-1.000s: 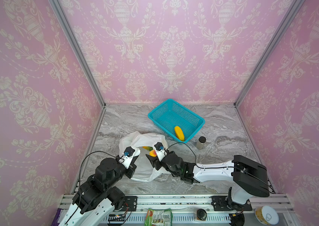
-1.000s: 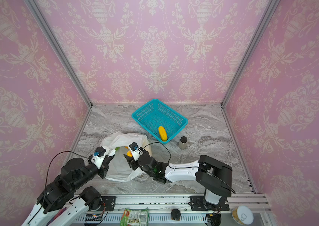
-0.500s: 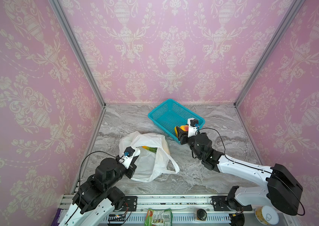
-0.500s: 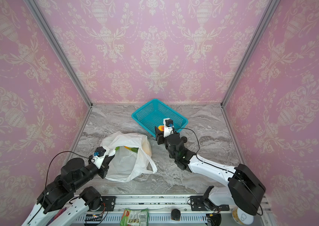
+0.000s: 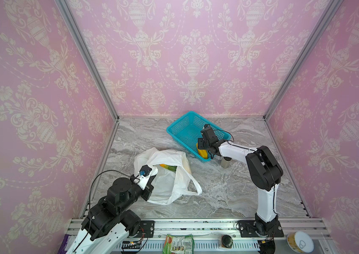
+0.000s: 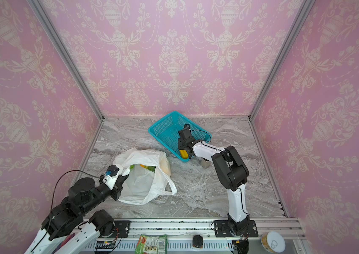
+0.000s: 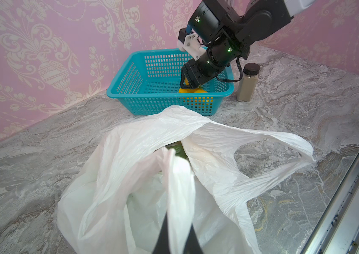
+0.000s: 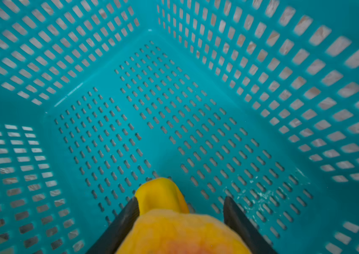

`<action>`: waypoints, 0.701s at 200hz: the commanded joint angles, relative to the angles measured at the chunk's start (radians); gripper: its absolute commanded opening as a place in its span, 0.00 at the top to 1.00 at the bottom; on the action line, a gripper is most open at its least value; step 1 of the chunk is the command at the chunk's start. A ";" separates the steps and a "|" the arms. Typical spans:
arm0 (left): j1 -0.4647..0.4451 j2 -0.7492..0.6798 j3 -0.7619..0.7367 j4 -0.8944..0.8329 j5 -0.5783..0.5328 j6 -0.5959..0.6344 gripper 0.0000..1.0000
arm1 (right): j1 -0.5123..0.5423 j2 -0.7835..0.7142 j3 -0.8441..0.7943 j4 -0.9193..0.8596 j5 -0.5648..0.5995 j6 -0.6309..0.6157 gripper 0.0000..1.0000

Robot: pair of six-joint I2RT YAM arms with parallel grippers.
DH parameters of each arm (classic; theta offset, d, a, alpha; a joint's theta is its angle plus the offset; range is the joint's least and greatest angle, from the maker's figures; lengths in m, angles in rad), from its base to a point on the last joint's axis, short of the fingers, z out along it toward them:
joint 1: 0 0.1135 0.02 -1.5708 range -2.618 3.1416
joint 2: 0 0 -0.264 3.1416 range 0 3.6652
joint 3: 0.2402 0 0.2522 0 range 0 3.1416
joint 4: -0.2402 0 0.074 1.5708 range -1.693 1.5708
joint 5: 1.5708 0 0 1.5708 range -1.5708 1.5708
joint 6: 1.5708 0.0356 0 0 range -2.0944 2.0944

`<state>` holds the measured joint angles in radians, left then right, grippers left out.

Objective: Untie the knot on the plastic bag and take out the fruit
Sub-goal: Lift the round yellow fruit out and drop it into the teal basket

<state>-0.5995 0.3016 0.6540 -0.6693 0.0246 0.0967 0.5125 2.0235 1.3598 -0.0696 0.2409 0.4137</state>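
The white plastic bag [image 5: 167,182] lies open at the front left, its handle loop [image 5: 192,187] loose; no knot shows. A green and orange fruit [image 5: 169,167] shows inside its mouth. My left gripper [image 7: 179,237] is shut on the bag's near rim strip and holds it up. My right gripper [image 8: 181,199] is low inside the teal basket [image 5: 183,129], shut on an orange-yellow fruit [image 8: 180,233]. Under it a yellow fruit [image 8: 161,193] lies on the basket floor, and it also shows in a top view [image 6: 183,154].
A small dark-lidded jar [image 5: 225,162] stands on the marble just right of the basket's near corner, under the right forearm. Pink walls close in three sides. A snack packet [image 5: 178,243] and a tin [image 5: 300,242] lie on the front rail.
My right gripper left the bag's mouth with the orange-yellow fruit, swung back right and lowered it into the basket. The left gripper kept hold of the bag, whose right handle loop now lies loose.
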 commanded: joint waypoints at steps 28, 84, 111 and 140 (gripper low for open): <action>-0.001 -0.013 0.014 0.007 0.018 0.008 1.00 | 0.000 -0.023 0.019 -0.062 -0.017 0.017 0.34; 0.000 -0.009 0.014 0.007 0.018 0.009 1.00 | 0.000 -0.174 -0.074 -0.013 -0.011 0.014 0.11; 0.000 -0.013 0.014 0.007 0.017 0.009 1.00 | 0.001 -0.309 -0.164 0.018 0.003 -0.003 0.00; 0.001 -0.012 0.015 0.007 0.015 0.009 1.00 | 0.003 -0.461 -0.293 0.076 0.001 -0.018 0.00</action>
<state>-0.5995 0.2958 0.6540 -0.6693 0.0246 0.0967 0.5110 1.6646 1.1496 -0.0486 0.2348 0.4156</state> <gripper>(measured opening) 0.046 0.998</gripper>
